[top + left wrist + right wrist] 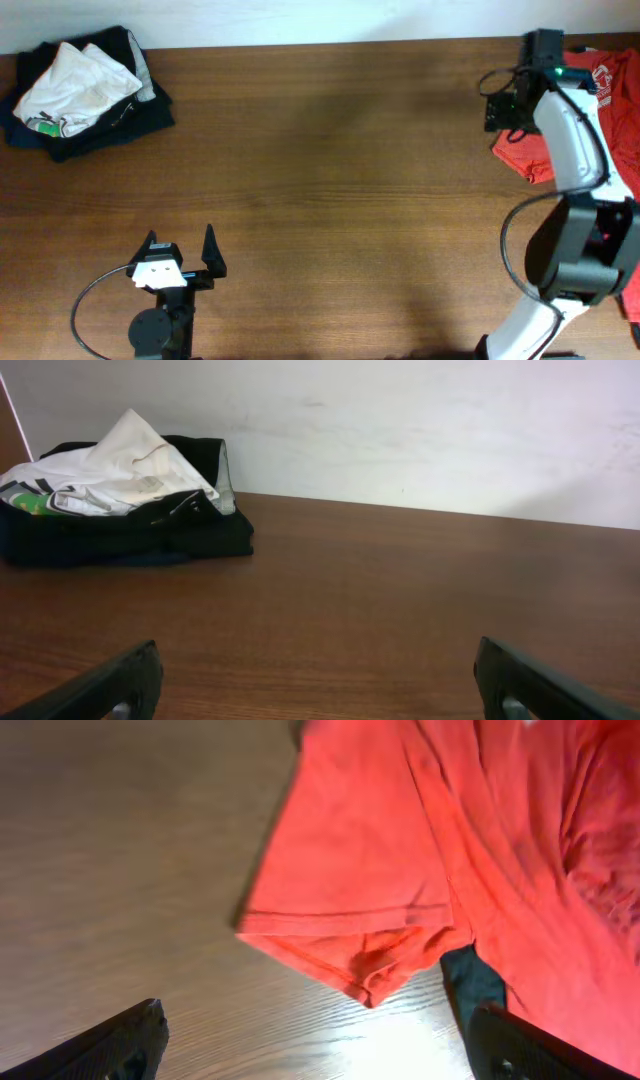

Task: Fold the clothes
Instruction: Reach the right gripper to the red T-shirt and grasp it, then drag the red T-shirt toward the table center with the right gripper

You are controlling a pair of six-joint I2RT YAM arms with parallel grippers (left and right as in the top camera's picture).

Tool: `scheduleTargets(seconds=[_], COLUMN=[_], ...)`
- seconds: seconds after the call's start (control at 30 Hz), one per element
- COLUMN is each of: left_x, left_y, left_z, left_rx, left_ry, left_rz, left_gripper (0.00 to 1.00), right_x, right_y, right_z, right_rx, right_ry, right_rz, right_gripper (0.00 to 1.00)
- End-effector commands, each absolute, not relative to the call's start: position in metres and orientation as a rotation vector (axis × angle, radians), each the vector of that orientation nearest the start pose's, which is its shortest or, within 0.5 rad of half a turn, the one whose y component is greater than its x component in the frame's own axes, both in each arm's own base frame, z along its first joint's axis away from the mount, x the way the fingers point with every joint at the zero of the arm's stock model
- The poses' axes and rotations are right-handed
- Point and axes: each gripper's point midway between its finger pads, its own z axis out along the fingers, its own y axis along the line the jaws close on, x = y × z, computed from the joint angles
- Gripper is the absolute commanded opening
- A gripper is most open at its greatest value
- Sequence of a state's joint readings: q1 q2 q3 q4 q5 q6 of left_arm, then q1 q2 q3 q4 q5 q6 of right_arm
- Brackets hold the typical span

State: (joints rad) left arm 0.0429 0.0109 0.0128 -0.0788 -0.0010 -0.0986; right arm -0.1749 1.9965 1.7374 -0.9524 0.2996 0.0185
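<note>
One orange-red T-shirt, white print illegible; right pincer spread.

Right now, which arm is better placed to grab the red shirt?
Right arm: its jaws are open at the sleeve hem of the shirt. The left arm sits at the near left edge, jaws open, facing the dark pile, across the table from the shirt.

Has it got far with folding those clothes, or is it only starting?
Partway, it seems. Done: the dark and white clothes at the far left look folded and stacked. The orange-red T-shirt lies rumpled at the right edge of the table. In hand: the right gripper hovers open over its sleeve, not gripping. The left gripper sits open over bare wood. Left: folding the orange-red T-shirt.
</note>
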Motion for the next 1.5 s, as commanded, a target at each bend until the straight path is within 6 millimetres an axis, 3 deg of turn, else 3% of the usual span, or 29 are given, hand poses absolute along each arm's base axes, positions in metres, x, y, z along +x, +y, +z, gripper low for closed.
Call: scheduleTargets(seconds=[0.0,0.07,0.17,0.33,0.37,0.43,0.57,0.67,0.8,0.93,1.03,1.07,1.13,1.17,1.23,1.3,1.37,1.4,1.47], left_x=[0.246,0.246,0.246,0.246,0.246,0.246,0.246,0.246,0.246,0.246,0.246,0.246,0.246,0.246,0.246,0.246,0.246,0.246,0.246], left_y=[0.012,0.012,0.012,0.012,0.012,0.012,0.012,0.012,0.012,0.012,0.012,0.012,0.012,0.012,0.012,0.012,0.012,0.012,0.012], left_z=[0.156,0.156,0.156,0.156,0.156,0.156,0.156,0.156,0.156,0.156,0.156,0.156,0.156,0.156,0.156,0.156,0.156,0.156,0.156], left_rx=[-0.126,-0.126,-0.126,-0.126,-0.126,-0.126,-0.126,-0.126,-0.126,-0.126,-0.126,-0.126,-0.126,-0.126,-0.126,-0.126,-0.126,-0.126,-0.126], left_ry=[1.646,1.646,1.646,1.646,1.646,1.646,1.646,1.646,1.646,1.646,1.646,1.646,1.646,1.646,1.646,1.646,1.646,1.646,1.646], left_rz=[-0.042,-0.042,-0.042,-0.043,-0.042,-0.042,-0.042,-0.042,-0.042,-0.042,-0.043,-0.042,-0.042,-0.042,-0.042,-0.043,-0.042,-0.043,-0.042], left_gripper=[0.99,0.99,0.99,0.99,0.99,0.99,0.99,0.99,0.99,0.99,0.99,0.99,0.99,0.99,0.99,0.99,0.99,0.99,0.99], right_x=[0.446,0.440,0.439,0.435,0.433,0.430,0.425,0.417,0.430,0.436,0.417,0.409,0.385,0.371,0.357,0.348,0.350,0.357,0.362], right_y=[-0.163,-0.176,-0.180,-0.180,-0.180,-0.179,-0.177,-0.176,-0.185,-0.188,-0.178,-0.173,-0.144,-0.117,-0.072,-0.027,-0.007,0.010,0.024], right_z=[0.102,0.078,0.041,0.007,0.001,-0.006,-0.008,-0.002,0.071,0.232,0.352,0.379,0.455,0.491,0.527,0.536,0.520,0.490,0.468], right_rx=[0.432,0.488,0.558,0.583,0.586,0.590,0.594,0.654,0.839,0.762,0.691,0.669,0.581,0.509,0.392,0.277,0.228,0.190,0.152], right_ry=[2.787,2.837,2.878,2.935,2.951,2.973,2.995,3.008,2.820,2.478,2.202,2.142,1.972,1.897,1.825,1.831,1.902,2.021,2.106], right_rz=[-0.469,-0.412,-0.173,-0.124,-0.121,-0.115,-0.111,-0.121,-0.155,-0.183,-0.192,-0.192,-0.163,-0.128,-0.052,0.035,0.067,0.087,0.101], right_gripper=[0.99,0.99,0.99,0.99,0.94,0.58,0.06,0.04,0.04,0.04,0.04,0.04,0.04,0.04,0.04,0.04,0.04,0.04,0.04])
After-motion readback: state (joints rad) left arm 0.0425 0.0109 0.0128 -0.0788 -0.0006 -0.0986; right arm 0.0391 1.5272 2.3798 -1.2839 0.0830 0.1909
